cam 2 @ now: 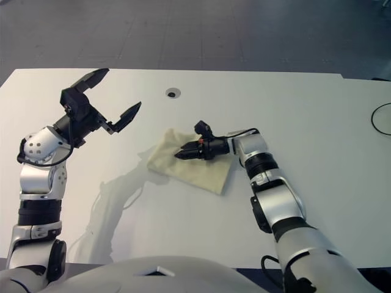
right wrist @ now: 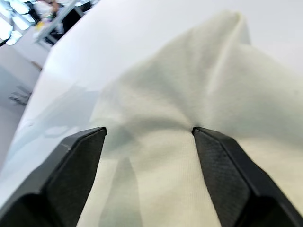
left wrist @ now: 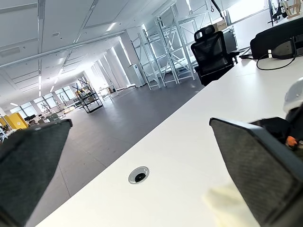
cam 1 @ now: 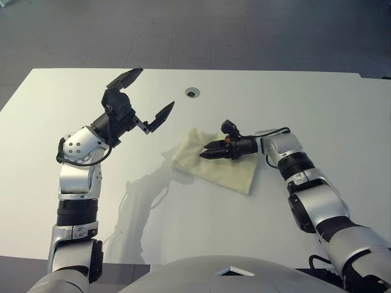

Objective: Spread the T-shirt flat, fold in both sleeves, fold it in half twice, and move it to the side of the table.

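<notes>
The white table point(cam 1: 201, 232) carries the T-shirt point(cam 1: 227, 174) about midway between its near and far edges, a little right of centre. It lies as a small folded pale-cream packet, with a raised crease in its far-left part. The right gripper point(cam 1: 206, 154) lies low over the packet's far half, coming in from the table's right side, its two fingers point(right wrist: 222, 175) set a modest way apart with the cloth's ridge showing between them. Farther back and toward the left edge, the left gripper point(cam 1: 156, 87) hangs well above the surface, spread wide with nothing in it, apart from the cloth. Beyond it a round cable hole point(cam 1: 192, 93) sits near the far edge, and grey floor point(cam 1: 183, 30) lies past that
</notes>
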